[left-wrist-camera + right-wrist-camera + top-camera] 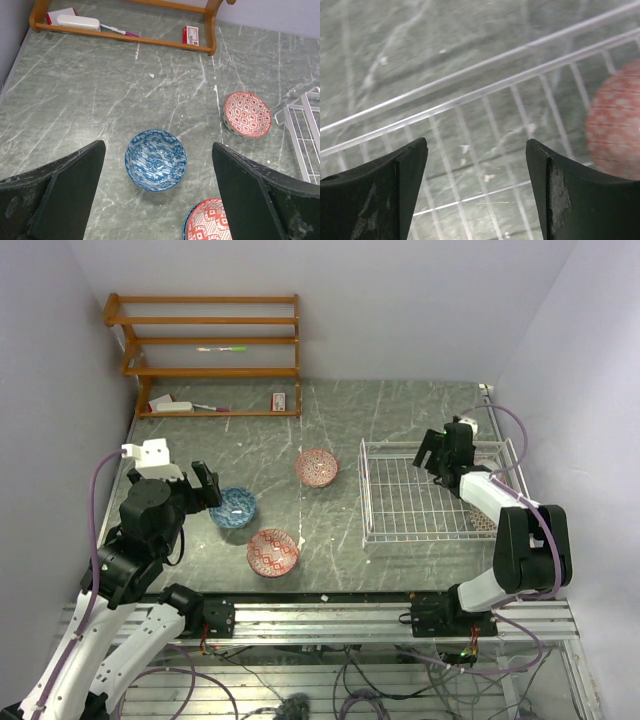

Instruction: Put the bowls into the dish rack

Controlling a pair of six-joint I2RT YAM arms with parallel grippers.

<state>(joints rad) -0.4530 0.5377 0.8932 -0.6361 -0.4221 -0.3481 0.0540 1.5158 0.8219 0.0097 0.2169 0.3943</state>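
Nearest the arm bases, a red-patterned bowl (273, 552) sits upright on the grey marbled table (330, 570). Just beyond it to the left is the blue bowl (155, 160), also upright. The left gripper (157, 146) hangs above the blue bowl with its jaws spread wide, holding nothing. To the right stands the white wire dish rack (415, 502). A brown-patterned bowl (483, 520) shows at its near right corner, partly hidden by the right arm. Farther back, a pink-red bowl (316, 467) rests on the table left of the rack. The right gripper (476, 145) hovers over the middle of the rack's back part, jaws wide and empty. At the back wall stands an orange wooden shelf (205, 340).
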